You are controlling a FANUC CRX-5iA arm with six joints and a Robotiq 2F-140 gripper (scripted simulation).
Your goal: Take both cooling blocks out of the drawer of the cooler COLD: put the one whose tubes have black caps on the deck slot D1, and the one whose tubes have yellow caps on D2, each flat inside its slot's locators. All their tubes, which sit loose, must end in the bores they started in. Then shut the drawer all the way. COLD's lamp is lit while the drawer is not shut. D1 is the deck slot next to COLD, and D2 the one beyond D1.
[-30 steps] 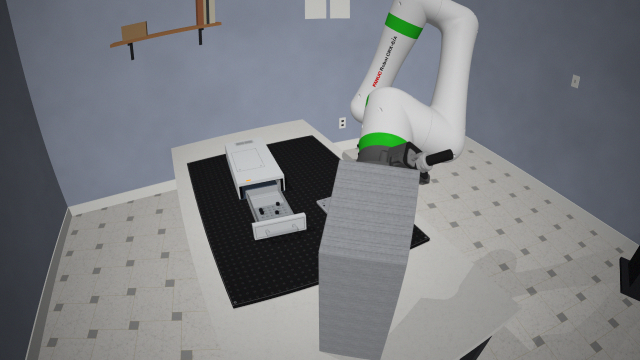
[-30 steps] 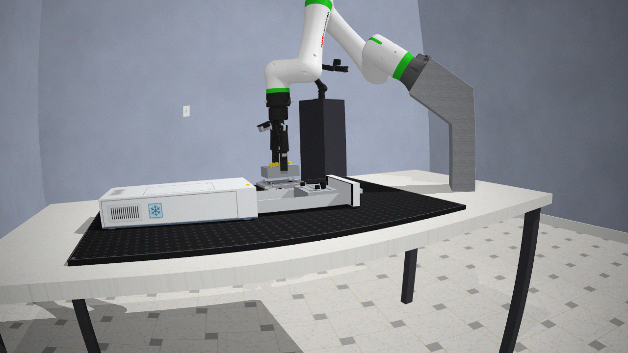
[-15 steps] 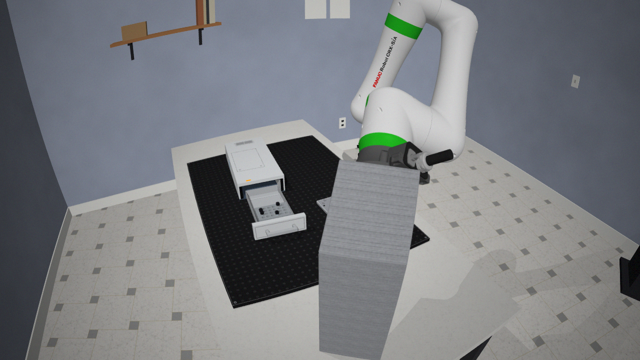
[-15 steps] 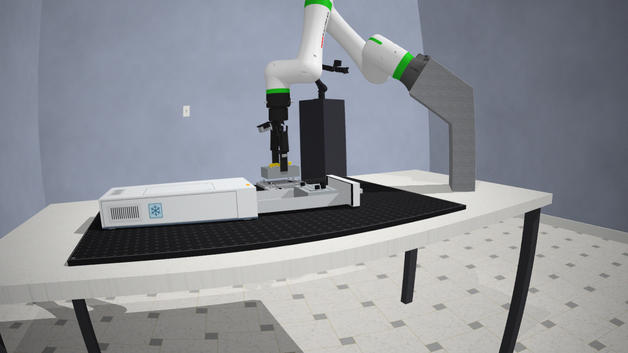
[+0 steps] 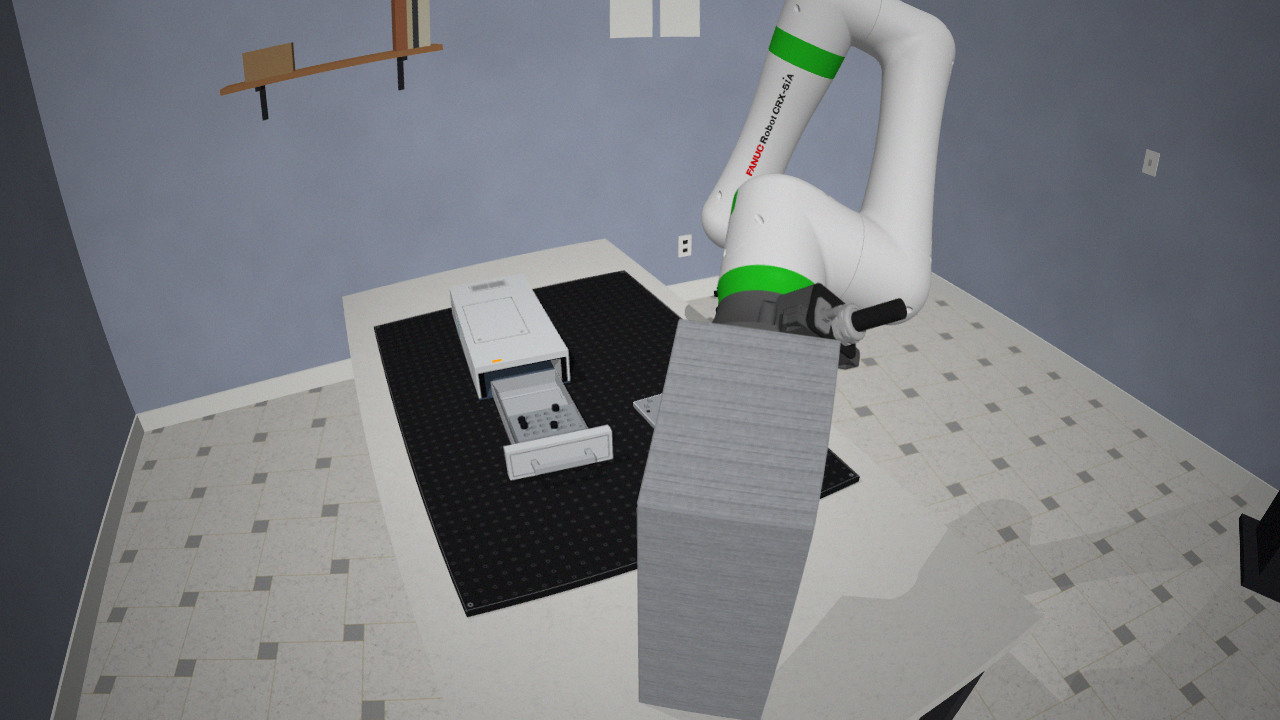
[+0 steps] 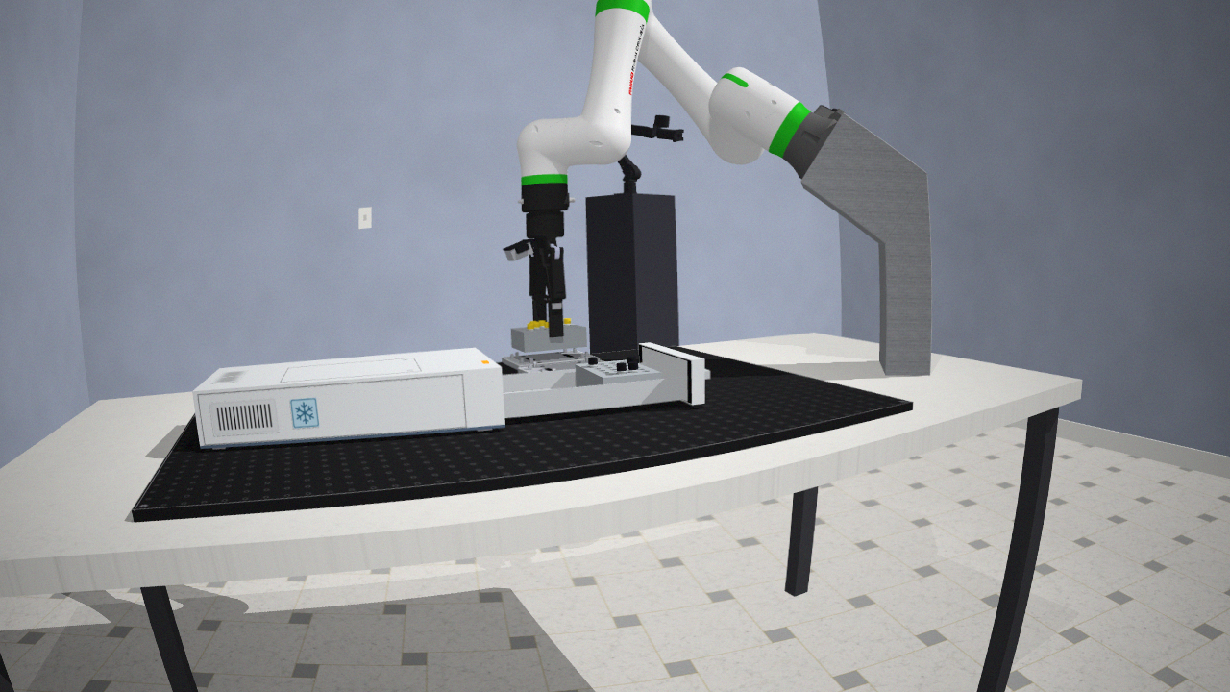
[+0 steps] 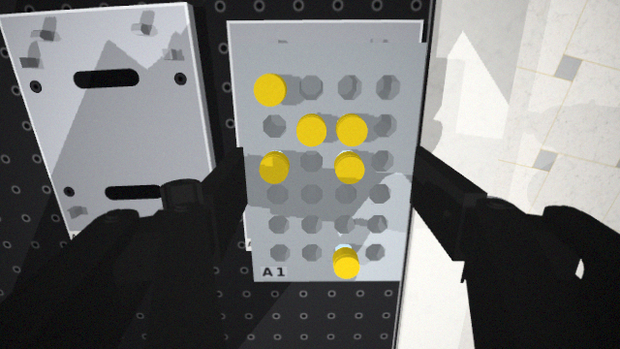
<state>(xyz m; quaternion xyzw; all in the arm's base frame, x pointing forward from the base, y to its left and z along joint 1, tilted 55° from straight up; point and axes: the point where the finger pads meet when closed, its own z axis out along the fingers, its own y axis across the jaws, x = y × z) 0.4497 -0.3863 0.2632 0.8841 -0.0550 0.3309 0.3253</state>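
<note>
Above D2, the tool clamps the yellow-capped block level, keeping loose tubes seated; D1 lies at 9 o'clock.

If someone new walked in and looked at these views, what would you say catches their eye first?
Most striking is the gray cooling block with six yellow caps, clamped in the black gripper and hanging above a deck slot plate, beside an unoccupied plate. Next comes the white cooler with its drawer pulled out, the black-capped block still inside and an orange lamp lit.
</note>
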